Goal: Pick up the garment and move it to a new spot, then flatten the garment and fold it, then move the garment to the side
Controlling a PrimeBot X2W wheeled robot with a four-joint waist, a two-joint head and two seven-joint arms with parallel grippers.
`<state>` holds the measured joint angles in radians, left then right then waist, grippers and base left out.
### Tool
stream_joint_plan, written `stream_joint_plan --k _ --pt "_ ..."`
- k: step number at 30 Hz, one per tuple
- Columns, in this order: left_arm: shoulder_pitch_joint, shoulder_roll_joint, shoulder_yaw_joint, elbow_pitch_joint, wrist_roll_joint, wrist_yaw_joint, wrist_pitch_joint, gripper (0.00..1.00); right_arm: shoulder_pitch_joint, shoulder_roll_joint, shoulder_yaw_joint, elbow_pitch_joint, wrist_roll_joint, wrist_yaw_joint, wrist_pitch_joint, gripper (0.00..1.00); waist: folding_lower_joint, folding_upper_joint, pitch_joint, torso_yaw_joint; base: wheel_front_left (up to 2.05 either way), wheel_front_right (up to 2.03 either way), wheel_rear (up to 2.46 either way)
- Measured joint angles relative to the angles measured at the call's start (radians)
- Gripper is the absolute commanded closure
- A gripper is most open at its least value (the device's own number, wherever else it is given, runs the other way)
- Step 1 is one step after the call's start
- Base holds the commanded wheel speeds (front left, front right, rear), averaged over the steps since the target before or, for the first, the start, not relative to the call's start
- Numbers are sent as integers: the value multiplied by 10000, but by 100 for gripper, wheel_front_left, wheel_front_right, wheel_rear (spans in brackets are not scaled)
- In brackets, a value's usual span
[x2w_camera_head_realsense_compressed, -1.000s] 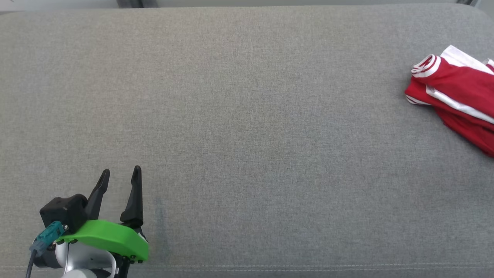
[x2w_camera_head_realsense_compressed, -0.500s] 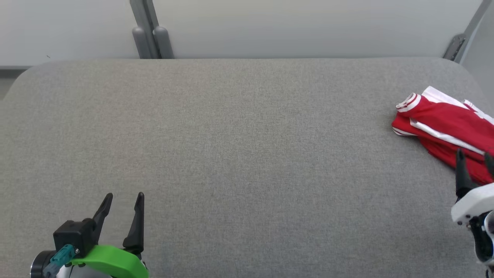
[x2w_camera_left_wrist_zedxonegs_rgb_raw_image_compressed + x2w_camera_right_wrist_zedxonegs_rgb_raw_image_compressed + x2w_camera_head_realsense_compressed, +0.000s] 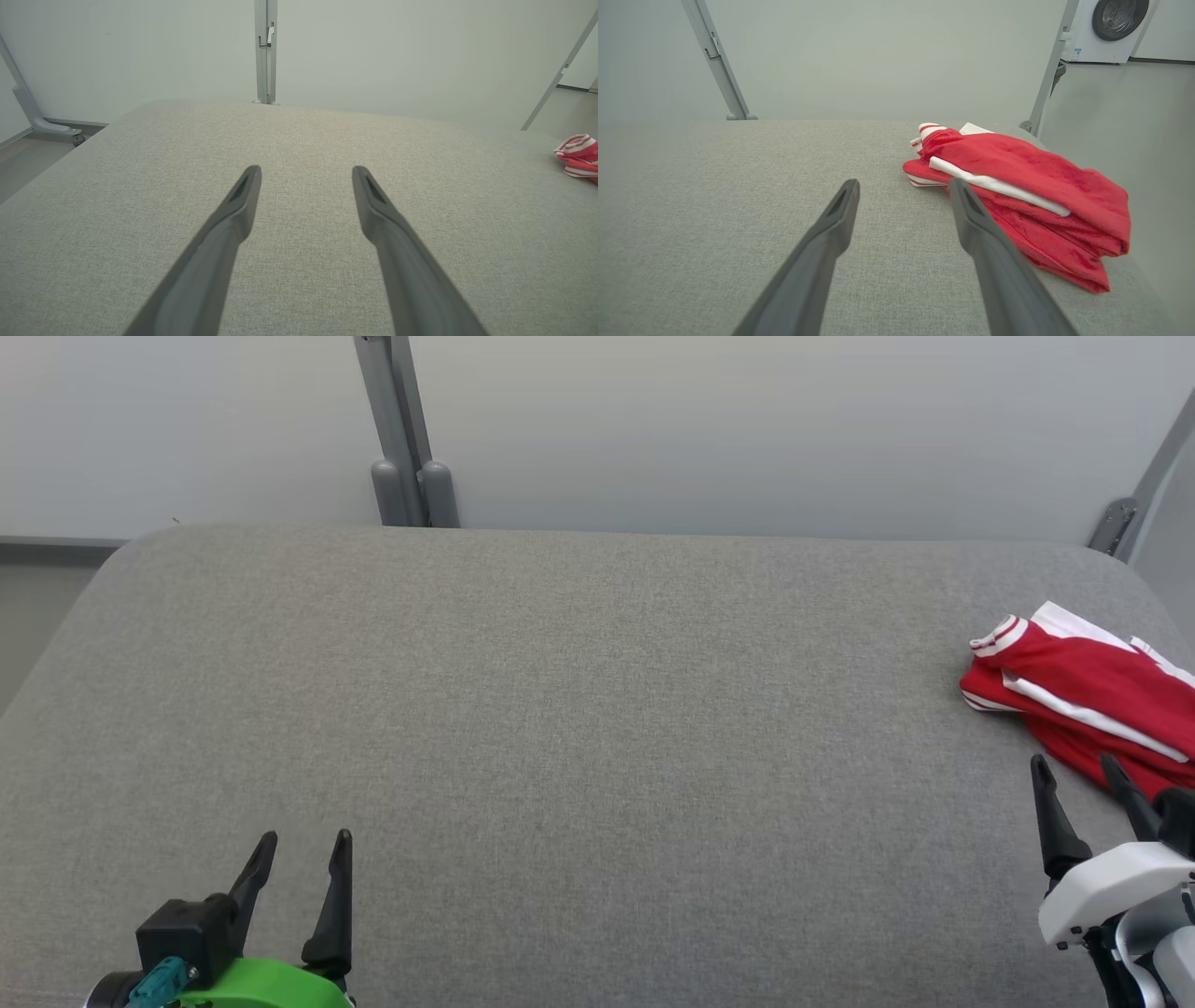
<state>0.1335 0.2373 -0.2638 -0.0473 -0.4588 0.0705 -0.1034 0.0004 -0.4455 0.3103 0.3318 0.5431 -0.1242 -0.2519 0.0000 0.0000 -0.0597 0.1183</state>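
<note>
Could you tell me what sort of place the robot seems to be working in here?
Probably a laundry room or garment-folding test area: a front-loading washing machine stands beyond the padded grey table, and a crumpled red-and-white garment lies at the table's right end.

Red garment (image 3: pixel 1083 695) far right; right gripper (image 3: pixel 1072 763) beside.

Before me spreads a wide grey fabric-covered bench (image 3: pixel 560 709) with rounded far corners. Its far edge runs just in front of the grey post (image 3: pixel 403 439). Well to the right of that post, and nearer to me, a crumpled red garment (image 3: pixel 1083 681) with white stripes lies directly on the cloth, close to the bench's right edge.
</note>
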Motion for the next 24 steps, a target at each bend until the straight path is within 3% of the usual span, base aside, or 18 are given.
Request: stream_joint_plan --k 4,5,13,24 --pt "181 27 -13 15 2 -21 -42 0 112 132 -19 -268 -171 -8 0 0 0 0 -91 28 0 0 0" --pt "186 50 -38 15 2 -84 -42 100 139 174 -40 -328 -186 -8 0 100 0 0 -99 23 0 0 0" --pt "429 -318 -263 608 -107 -82 -17 100 690 1007 199 140 -109 8 58 100 0 0 -101 19 0 0 0" --pt "439 -428 -29 608 -1185 -176 21 100 674 1225 -234 117 965 230 410 100 0 0 -20 -108 0 0 0"
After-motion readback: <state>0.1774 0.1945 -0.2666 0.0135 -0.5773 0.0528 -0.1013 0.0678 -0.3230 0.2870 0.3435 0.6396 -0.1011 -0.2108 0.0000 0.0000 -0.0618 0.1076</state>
